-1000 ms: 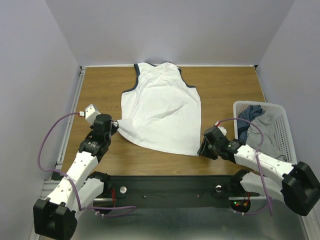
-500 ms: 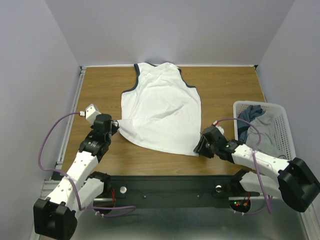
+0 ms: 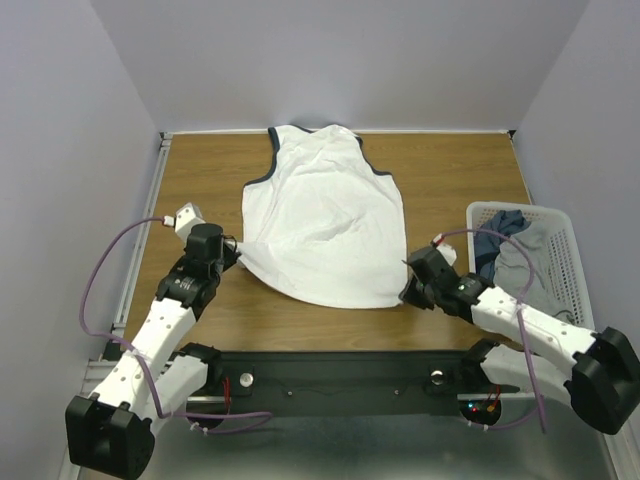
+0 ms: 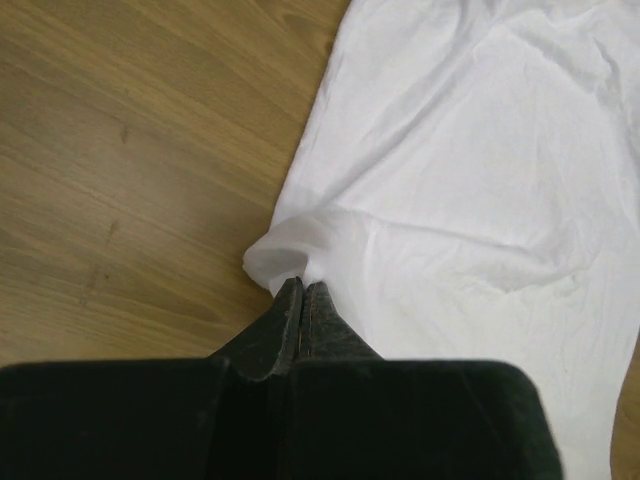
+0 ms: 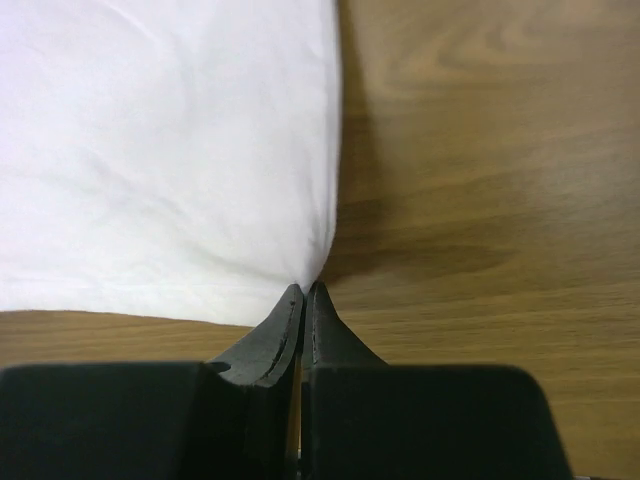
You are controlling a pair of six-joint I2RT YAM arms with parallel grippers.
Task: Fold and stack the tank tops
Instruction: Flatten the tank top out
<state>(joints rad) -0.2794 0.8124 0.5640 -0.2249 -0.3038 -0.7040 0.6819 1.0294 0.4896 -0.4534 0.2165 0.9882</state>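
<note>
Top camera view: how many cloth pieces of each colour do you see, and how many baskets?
White tank top: 1
Grey cloth: 1
Dark blue cloth: 1
White mesh basket: 1
Total: 4
</note>
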